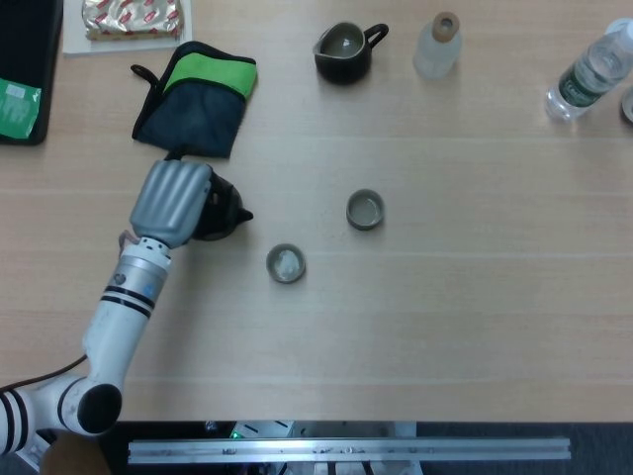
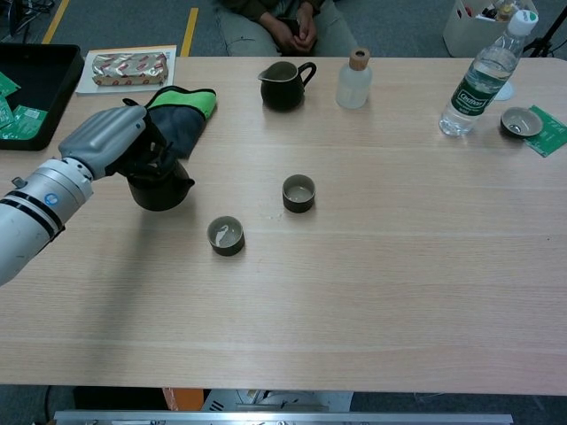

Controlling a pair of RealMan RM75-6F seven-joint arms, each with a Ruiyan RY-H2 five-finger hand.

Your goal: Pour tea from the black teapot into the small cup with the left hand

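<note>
Table (image 2: pixel 399 292): pale wood-grain top, spanning both views.

Tray (image 2: pixel 35 66): black, at the far left corner, green packets inside.

My left arm (image 2: pixel 31 212): white and grey with black bands, reaching in from the lower left.

Cloth (image 2: pixel 173 119): dark with a bright green panel, folded, far left of centre, just behind my left hand.

My left hand (image 2: pixel 106 142): silver-backed, fingers curled over the top of the black teapot, gripping it. Right hand: in neither view.

Black teapot (image 2: pixel 159 188): squat, round-bodied, matte black, short spout pointing toward the table's centre. Held near the left side, in front of the cloth and well apart from both cups. Its base hung above the table.

Water bottle (image 2: pixel 483 80): clear plastic, green label, far right.

Foil packet (image 2: pixel 128 66): silver and red, on a white sheet beside the tray.

Dark pitcher (image 2: pixel 283 86): open-topped, handled, at the far edge, centre.

Small clear bottle (image 2: pixel 354 81): cork-topped, just right of the pitcher.

Small cup (image 2: pixel 226 235): dark, low and round, pale liquid in the bottom, right of and nearer than the teapot.

Second cup (image 2: pixel 299 193): same sort, near the centre, apart from the first.

Dark dish (image 2: pixel 516 122): far right, on a green card.
</note>
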